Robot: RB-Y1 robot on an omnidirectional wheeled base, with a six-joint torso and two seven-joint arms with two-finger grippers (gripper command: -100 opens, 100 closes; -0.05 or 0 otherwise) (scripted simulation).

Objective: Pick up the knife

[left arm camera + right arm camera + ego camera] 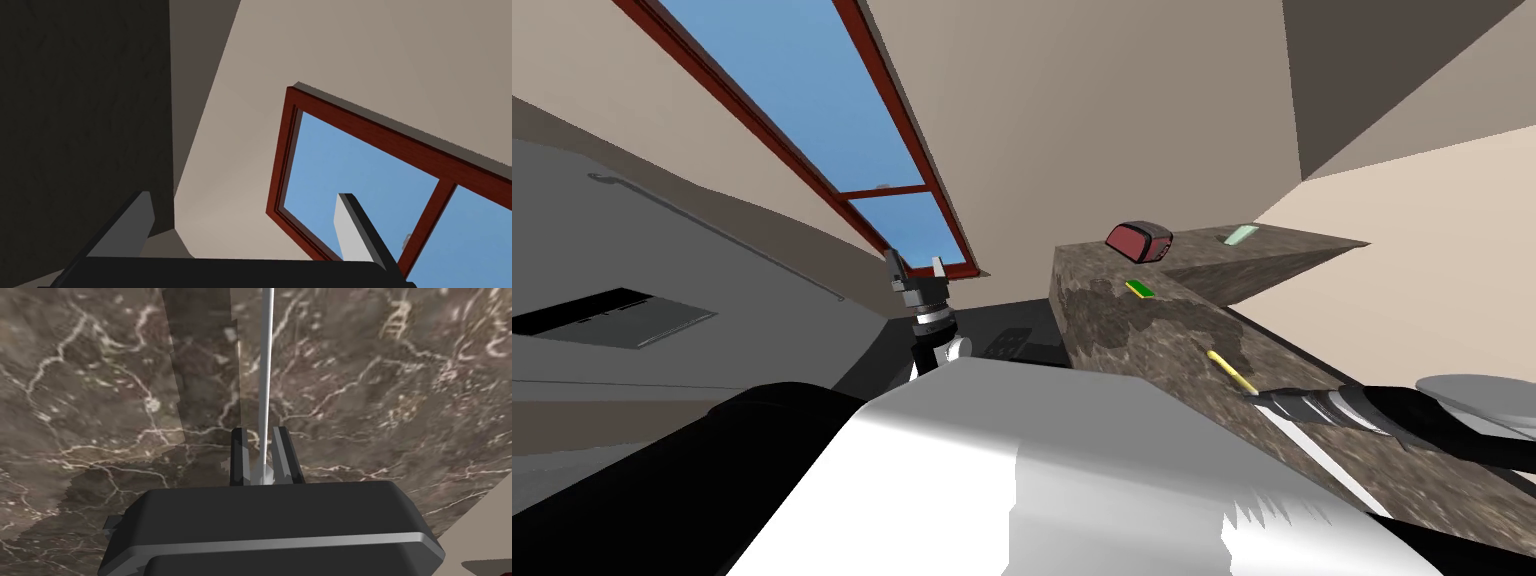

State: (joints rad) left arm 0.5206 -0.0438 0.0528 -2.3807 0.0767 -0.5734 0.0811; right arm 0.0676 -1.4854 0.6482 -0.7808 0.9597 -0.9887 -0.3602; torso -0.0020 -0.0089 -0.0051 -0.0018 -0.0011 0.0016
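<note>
My right pincer (262, 458) nearly closed, both fingers pinching thin pale blade of knife (265, 363). Blade runs edge-on straight out from fingertips over brown marbled tabletop (400, 388), dark shadow band just beside it. Can't tell whether knife touches tabletop. Head view adds what wrist view lacks: yellow handle (1232, 371) jutting past pincer, right forearm reaching low across tabletop from near edge. Farther along tabletop: green block (1140, 289), red rounded appliance (1139, 241), pale green slab (1240, 235). My left pincer (917, 270) raised off tabletop's left, fingers wide apart, empty.
</note>
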